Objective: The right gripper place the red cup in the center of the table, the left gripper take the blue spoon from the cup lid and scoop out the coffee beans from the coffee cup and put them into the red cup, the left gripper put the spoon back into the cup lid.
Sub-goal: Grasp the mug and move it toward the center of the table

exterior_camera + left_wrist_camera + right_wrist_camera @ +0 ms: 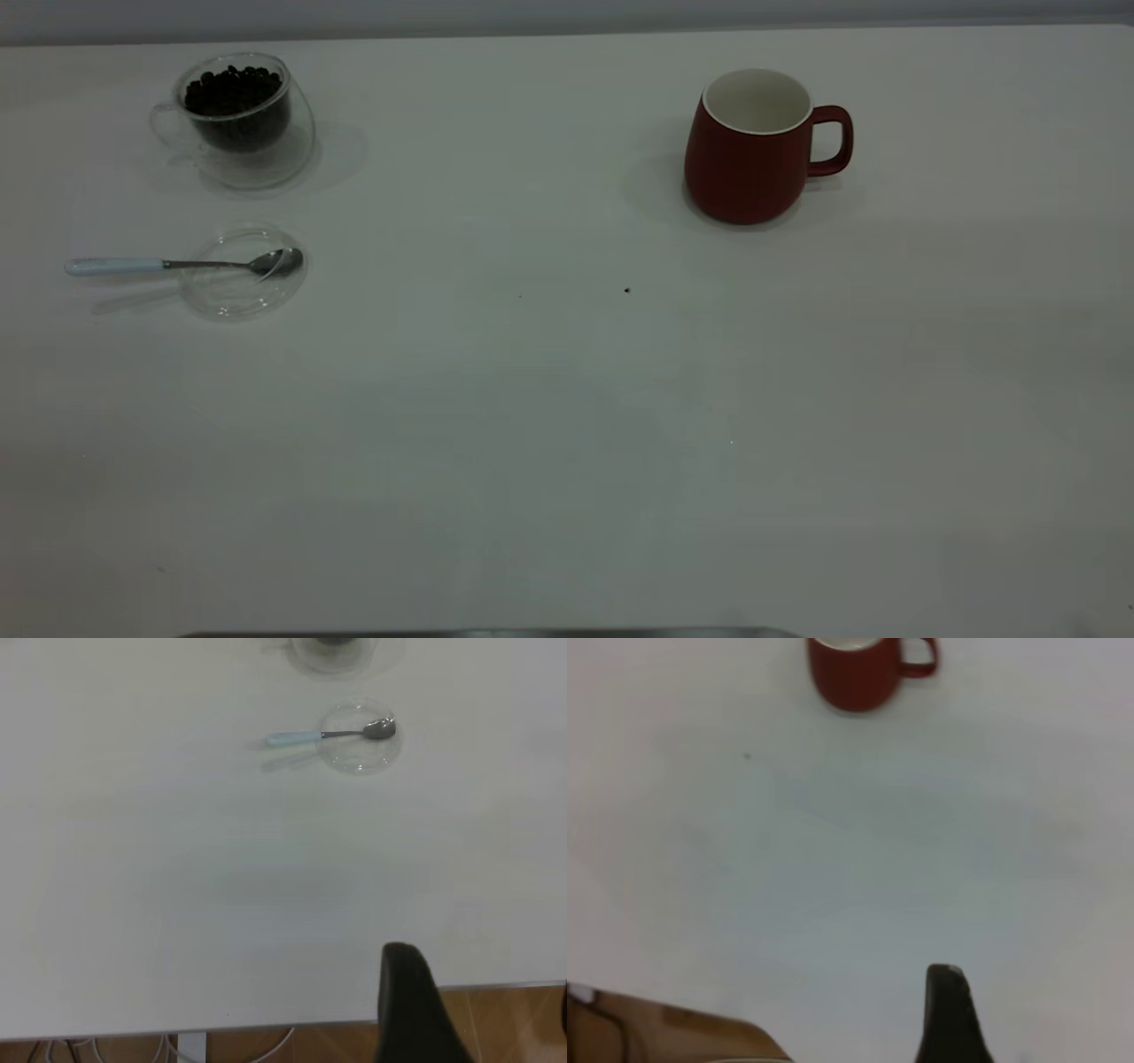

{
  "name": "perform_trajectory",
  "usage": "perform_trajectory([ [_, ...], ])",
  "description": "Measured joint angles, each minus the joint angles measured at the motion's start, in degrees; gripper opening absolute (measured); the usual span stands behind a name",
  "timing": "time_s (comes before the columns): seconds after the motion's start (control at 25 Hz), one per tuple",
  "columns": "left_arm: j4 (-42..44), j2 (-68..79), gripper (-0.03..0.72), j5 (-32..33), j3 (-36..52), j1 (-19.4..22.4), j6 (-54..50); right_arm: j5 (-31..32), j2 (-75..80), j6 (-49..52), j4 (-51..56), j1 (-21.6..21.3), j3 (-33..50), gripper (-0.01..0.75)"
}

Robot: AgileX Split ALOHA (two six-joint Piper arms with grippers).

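The red cup (749,168) stands upright and empty at the back right of the table (567,425), its handle pointing right; the right wrist view shows it (855,678) far from my right gripper (1036,1010). The coffee cup (235,120), holding coffee beans (232,89), stands at the back left. In front of it lies the cup lid (244,292), with the blue spoon (177,264) resting bowl-in-lid and its handle pointing left. My left gripper (484,970) hangs open at the table's near edge, far from the spoon (332,734) and lid (359,760). Neither arm shows in the exterior view.
A tiny dark speck (626,290) marks the middle of the table. The table's near edge (266,1026) runs just by the left gripper, with wooden floor and cables beyond it. One black finger (946,1014) of the right gripper shows over bare tabletop.
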Motion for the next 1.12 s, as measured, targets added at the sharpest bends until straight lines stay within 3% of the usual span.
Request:
perform_trajectory([
  [0.2,0.0,0.0,0.462,0.0,0.0,0.0,0.0,-12.1,18.8,-14.3,13.3,0.0,-0.4,0.550],
  [0.48,0.0,0.0,0.462,0.0,0.0,0.0,0.0,-15.7,41.5,-35.6,33.4,0.0,-8.7,0.551],
  [1.12,0.0,0.0,0.462,0.0,0.0,0.0,0.1,-19.7,79.8,-38.5,36.2,0.0,-35.7,0.551],
])
